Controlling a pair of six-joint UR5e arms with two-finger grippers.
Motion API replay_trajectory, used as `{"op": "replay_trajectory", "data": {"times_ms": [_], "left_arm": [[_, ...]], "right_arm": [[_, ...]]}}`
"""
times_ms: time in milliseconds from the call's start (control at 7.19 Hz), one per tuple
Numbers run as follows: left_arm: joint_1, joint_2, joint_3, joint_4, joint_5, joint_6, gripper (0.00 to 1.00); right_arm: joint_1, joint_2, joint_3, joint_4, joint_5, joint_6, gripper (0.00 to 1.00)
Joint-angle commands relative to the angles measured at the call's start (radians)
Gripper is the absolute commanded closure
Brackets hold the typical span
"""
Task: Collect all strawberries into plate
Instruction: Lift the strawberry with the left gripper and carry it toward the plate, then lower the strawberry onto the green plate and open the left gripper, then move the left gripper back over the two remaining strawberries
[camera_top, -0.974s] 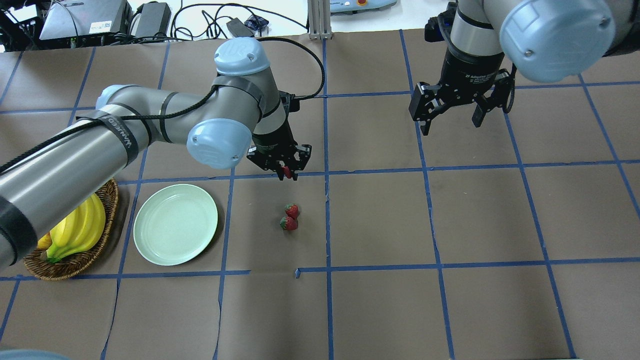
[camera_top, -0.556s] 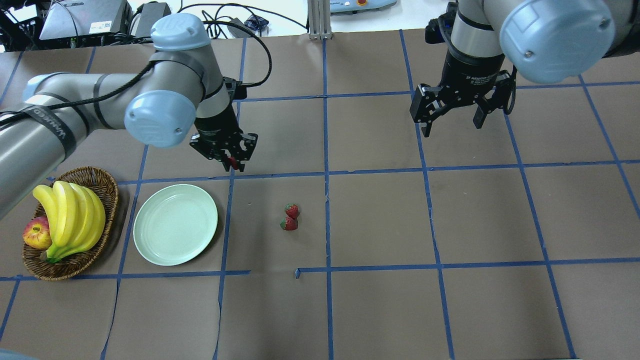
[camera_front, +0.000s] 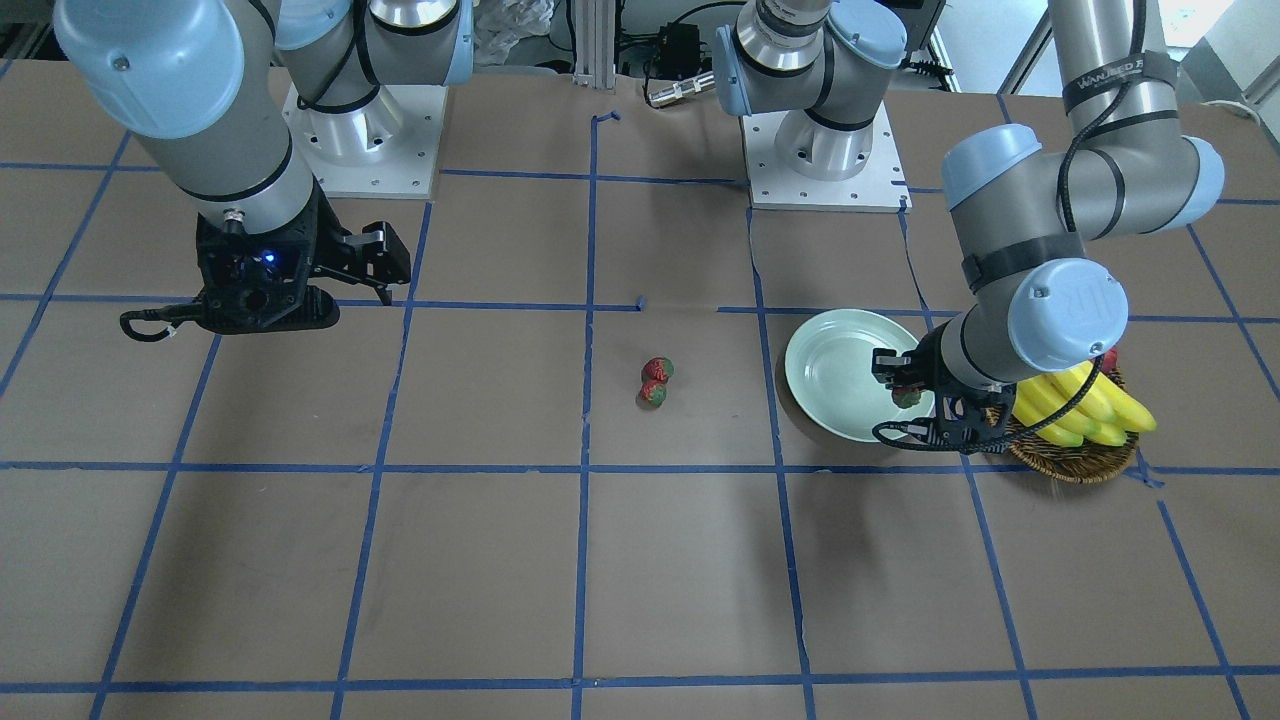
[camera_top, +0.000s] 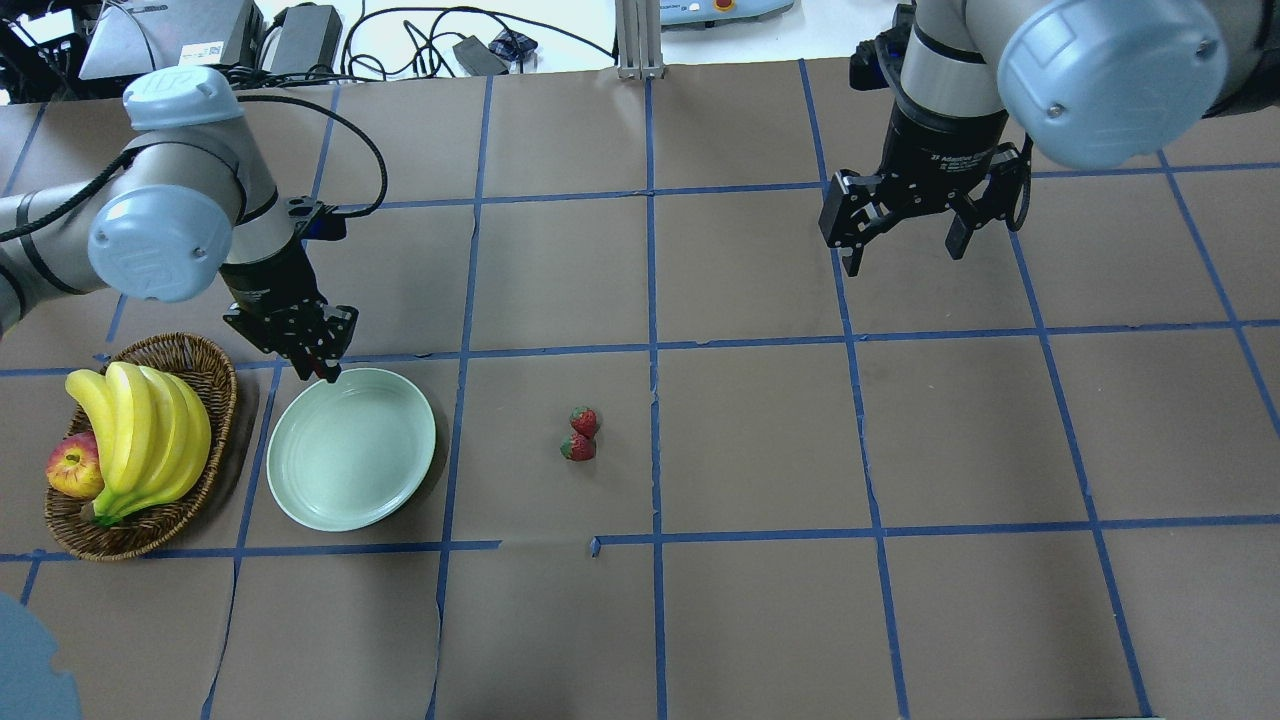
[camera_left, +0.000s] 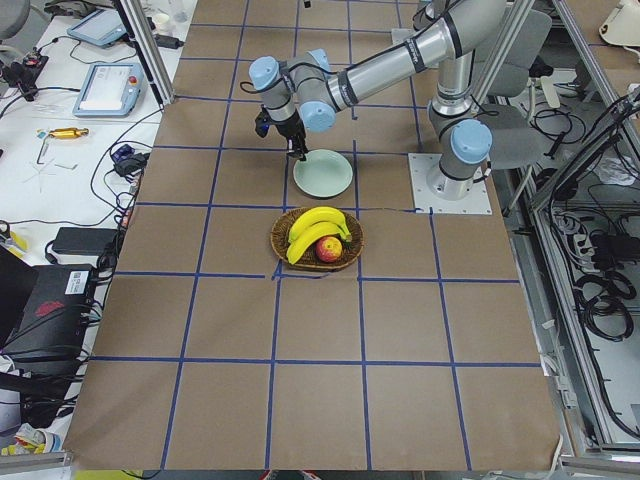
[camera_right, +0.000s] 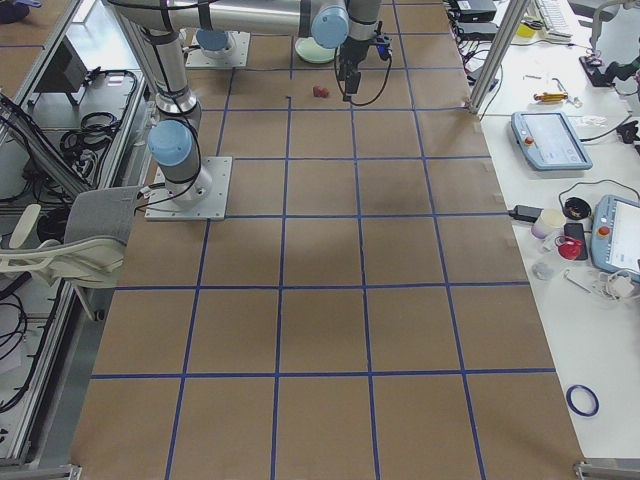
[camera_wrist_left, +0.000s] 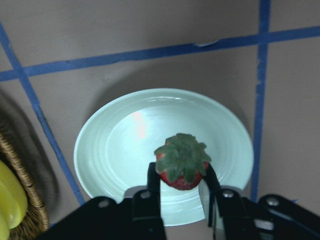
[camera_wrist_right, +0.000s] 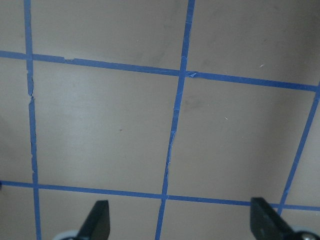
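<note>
I see L gripper (camera_wrist_left: 182, 175) pinching a strawberry (camera_wrist_left: 181, 164) over the plate (camera_wrist_left: 120, 150). R gripper (camera_top: 903, 256) is wide open, holding nothing.

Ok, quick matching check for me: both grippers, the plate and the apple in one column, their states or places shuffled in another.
1 left gripper
2 right gripper
3 plate
4 apple

A in the basket beside the bananas
B open, empty
C shut on a strawberry
D nothing resting on it

Pairs: 1-C, 2-B, 3-D, 4-A
</note>
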Motion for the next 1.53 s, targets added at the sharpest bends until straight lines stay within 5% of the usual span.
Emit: {"op": "replay_trajectory", "data": {"times_ms": [0, 139, 417, 556, 974, 1391], "left_arm": [[0.018, -0.012, -0.058, -0.002, 0.025, 0.016, 1.00], [0.016, -0.014, -0.081, 0.000, 0.020, 0.014, 1.00], [0.016, -0.014, -0.084, -0.002, 0.017, 0.014, 0.23], [0.015, -0.008, -0.080, 0.000, 0.017, 0.013, 0.13], [-0.074, 0.025, -0.009, 0.018, -0.018, -0.044, 0.00], [-0.241, -0.001, 0.028, 0.064, -0.189, -0.315, 0.01]], "right_arm": [[0.000, 0.000, 0.000, 0.001, 0.001, 0.000, 0.00], [0.000, 0.001, 0.002, 0.001, 0.001, 0.000, 0.00], [0.000, 0.001, 0.000, 0.005, 0.001, 0.000, 0.00], [0.000, 0.001, 0.000, 0.007, 0.001, 0.000, 0.00], [0.000, 0.000, 0.000, 0.007, -0.001, 0.000, 0.00], [0.000, 0.000, 0.000, 0.005, -0.001, 0.000, 0.00]]}}
